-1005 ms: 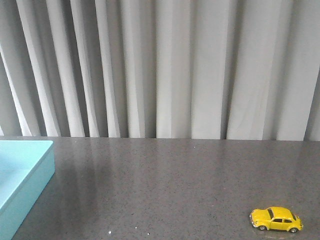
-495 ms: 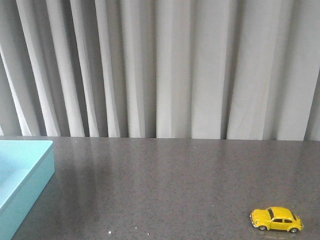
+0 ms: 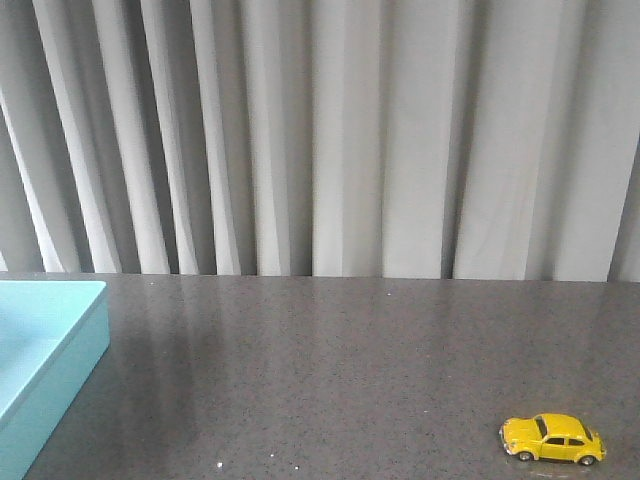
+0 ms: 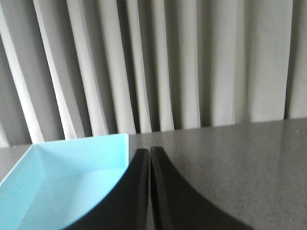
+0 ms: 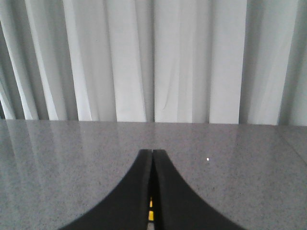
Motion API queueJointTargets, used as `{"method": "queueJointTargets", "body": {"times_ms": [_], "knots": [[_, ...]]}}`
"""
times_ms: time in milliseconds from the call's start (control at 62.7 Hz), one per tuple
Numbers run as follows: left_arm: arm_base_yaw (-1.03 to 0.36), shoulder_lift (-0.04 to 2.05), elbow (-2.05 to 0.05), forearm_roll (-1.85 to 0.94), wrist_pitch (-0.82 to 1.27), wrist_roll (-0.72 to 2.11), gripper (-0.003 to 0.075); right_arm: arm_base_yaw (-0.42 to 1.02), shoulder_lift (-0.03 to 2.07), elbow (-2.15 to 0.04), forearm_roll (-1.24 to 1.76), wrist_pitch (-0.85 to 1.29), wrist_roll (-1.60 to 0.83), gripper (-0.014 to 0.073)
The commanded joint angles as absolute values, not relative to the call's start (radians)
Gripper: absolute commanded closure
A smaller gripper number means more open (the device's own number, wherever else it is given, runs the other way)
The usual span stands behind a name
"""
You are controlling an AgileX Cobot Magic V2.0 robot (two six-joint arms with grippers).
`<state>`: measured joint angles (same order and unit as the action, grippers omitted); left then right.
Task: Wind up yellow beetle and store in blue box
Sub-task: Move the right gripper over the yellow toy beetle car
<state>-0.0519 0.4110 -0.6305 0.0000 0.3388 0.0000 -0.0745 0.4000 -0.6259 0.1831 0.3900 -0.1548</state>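
Note:
The yellow beetle (image 3: 553,439) stands on its wheels on the dark table at the near right, side-on. The blue box (image 3: 48,358) sits at the table's left edge, partly cut off by the frame. Neither gripper shows in the front view. In the left wrist view my left gripper (image 4: 149,149) is shut and empty, with the blue box (image 4: 72,167) open just beyond and to one side of its fingers. In the right wrist view my right gripper (image 5: 152,151) is shut. Slivers of the yellow beetle (image 5: 150,215) show through the slit between its fingers, the rest hidden behind them.
The dark speckled table (image 3: 330,370) runs back to a grey pleated curtain (image 3: 330,140) that hangs along its far edge. The box's inside (image 4: 43,191) holds nothing that I can see.

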Motion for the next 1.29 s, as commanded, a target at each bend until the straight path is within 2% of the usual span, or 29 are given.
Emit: {"method": "queueJointTargets", "body": {"times_ms": [0,319,543,782,846,926,1165,1277], "knots": [[-0.052,0.5,-0.699,0.0,0.35,-0.006,0.0726,-0.073,0.506,-0.698,0.187,0.371,-0.164,0.0601],[-0.052,0.645,-0.699,-0.006,0.434,-0.006,0.0726,-0.073,0.714,-0.703,0.199,0.528,-0.159,0.0601],[-0.052,0.65,-0.699,-0.006,0.437,-0.006,0.0726,-0.073,0.757,-0.703,0.119,0.628,-0.164,0.0601],[-0.052,0.65,-0.699,0.0,0.489,-0.006,0.071,-0.073,0.757,-0.701,0.105,0.639,-0.143,0.0586],[-0.052,0.65,-0.699,0.0,0.497,-0.006,0.0685,-0.073,0.757,-0.701,0.105,0.642,-0.143,0.0549],[-0.052,0.65,-0.699,0.0,0.51,-0.006,0.0616,-0.073,0.757,-0.701,0.105,0.645,-0.145,0.047],[-0.052,0.65,-0.699,0.0,0.506,-0.006,0.0293,-0.073,0.757,-0.701,0.105,0.645,-0.147,0.0122],[-0.052,0.65,-0.699,0.0,0.506,-0.006,0.0235,-0.073,0.757,-0.701,0.106,0.643,-0.148,0.0036]]}}
